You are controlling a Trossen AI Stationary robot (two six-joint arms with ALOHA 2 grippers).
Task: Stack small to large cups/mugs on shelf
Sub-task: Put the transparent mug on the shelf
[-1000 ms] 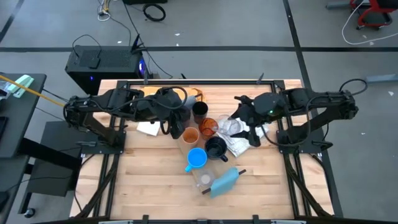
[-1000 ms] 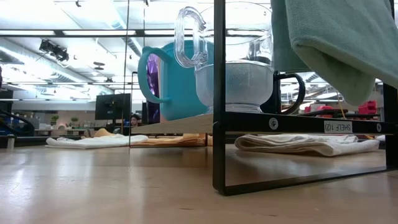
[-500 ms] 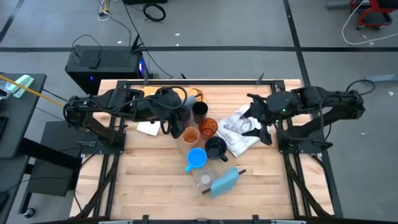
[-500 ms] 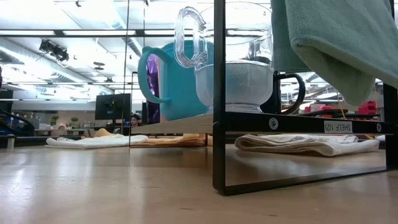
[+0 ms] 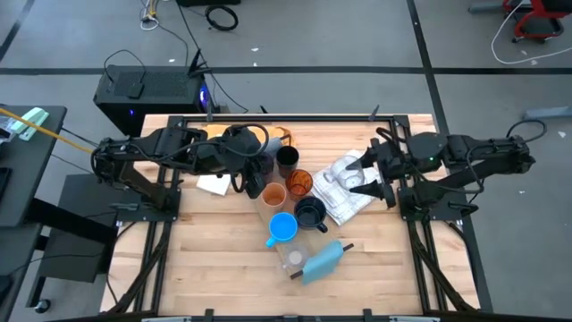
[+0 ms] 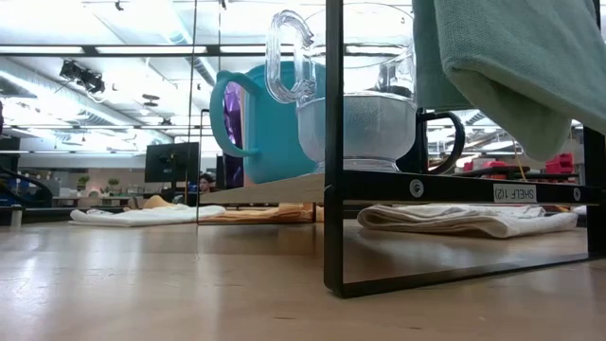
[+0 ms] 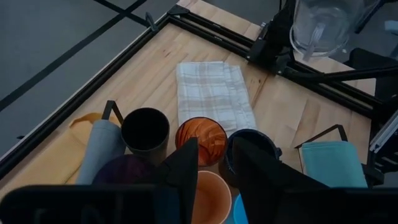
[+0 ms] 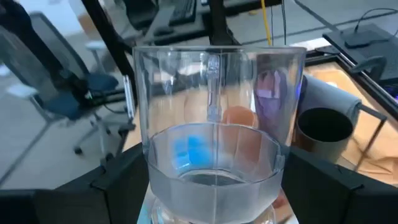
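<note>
A clear glass mug sits upright between the two dark fingers of the right pincer, which stands wide around its base and has hold of it, near the right edge of the desk; in the left wrist view the same glass shows raised above the white checked cloth; the other cups cluster around the middle of the desk, a black cup nearest the far edge, an orange cup just beside it, a paler orange cup toward the left, a dark navy mug and a bright blue mug toward the near edge; a purple tumbler shows just beside the black cup in the left wrist view; on the shelf, seen level across the desk, stand a second clear glass mug and the blue mug beside it, with a blue-green cloth draped over the frame; the left pincer hangs partly open over the two orange cups, left of the middle of the desk, with nothing between its fingers; a folded white cloth lies under the left arm near the left edge.
</note>
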